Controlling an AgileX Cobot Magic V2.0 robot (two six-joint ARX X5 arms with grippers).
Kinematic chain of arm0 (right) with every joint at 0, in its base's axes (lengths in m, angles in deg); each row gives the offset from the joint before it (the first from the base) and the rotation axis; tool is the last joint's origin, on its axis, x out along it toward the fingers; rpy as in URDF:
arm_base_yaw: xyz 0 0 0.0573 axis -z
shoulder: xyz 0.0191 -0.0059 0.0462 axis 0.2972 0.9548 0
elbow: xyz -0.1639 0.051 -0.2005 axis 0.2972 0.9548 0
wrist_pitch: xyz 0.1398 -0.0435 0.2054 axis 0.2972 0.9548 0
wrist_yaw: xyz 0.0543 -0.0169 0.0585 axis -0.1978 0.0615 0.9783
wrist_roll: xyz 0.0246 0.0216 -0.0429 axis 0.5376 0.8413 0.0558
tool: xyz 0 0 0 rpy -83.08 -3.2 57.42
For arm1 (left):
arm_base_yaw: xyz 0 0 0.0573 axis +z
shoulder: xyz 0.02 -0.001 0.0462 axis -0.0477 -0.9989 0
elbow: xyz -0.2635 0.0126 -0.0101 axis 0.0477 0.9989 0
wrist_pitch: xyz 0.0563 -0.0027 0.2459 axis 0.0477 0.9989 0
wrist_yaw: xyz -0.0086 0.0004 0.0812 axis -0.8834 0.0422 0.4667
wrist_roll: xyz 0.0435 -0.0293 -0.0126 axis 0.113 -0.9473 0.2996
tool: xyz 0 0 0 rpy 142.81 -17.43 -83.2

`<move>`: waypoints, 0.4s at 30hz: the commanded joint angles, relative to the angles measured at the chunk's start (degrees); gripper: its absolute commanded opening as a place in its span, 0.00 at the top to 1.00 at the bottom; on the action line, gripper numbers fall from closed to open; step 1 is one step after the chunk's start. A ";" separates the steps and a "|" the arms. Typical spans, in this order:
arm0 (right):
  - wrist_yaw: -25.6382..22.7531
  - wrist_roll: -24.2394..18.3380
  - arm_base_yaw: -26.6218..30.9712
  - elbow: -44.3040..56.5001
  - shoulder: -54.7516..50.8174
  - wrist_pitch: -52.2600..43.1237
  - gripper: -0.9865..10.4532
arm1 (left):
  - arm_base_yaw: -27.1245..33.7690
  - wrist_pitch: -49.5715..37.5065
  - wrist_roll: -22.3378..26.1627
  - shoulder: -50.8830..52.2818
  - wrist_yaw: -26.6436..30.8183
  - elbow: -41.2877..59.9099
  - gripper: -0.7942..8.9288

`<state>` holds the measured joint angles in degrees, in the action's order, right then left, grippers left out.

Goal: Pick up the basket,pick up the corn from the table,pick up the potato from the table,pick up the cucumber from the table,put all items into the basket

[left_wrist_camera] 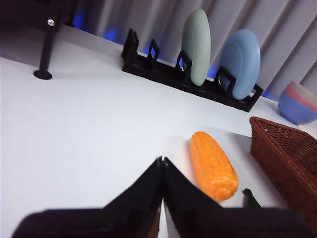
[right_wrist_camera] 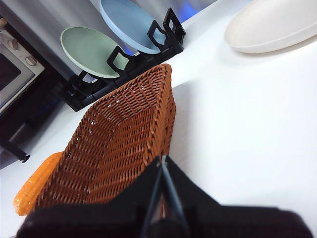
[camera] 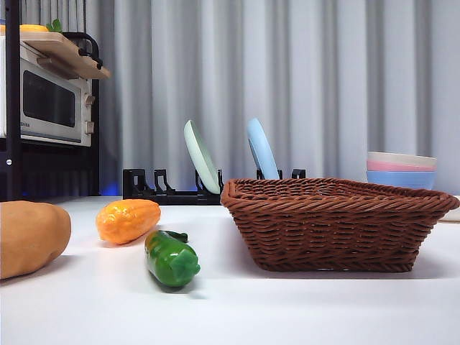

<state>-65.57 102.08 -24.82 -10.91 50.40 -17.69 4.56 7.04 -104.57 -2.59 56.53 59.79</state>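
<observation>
Nothing is lifted yet. Right tool (right_wrist_camera: 162,171), pressed closed and empty, hangs short of the brown wicker basket (right_wrist_camera: 121,144); gripping its rim calls for opening first. Left tool (left_wrist_camera: 162,171), also closed, hovers over bare counter (left_wrist_camera: 89,129) with the bumpy orange corn (left_wrist_camera: 213,165) just beyond. Green cucumber (camera: 171,258) and tan potato (camera: 30,237) lie beside it.

Pale grey curtains (camera: 309,86) hang behind the white bench (camera: 287,309), with a black shelf unit (camera: 14,100) holding a toaster oven (camera: 50,104) at one side and a bluish glow low beside it.
</observation>
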 commanded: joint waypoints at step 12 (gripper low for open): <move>0.28 -8.94 -0.02 -16.70 22.45 -0.22 0.92 | 0.15 5.27 8.57 -13.51 -0.20 -16.83 0.92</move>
<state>-65.35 96.17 -24.82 -26.14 70.90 -17.67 4.56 12.22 -99.70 -14.97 56.46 43.97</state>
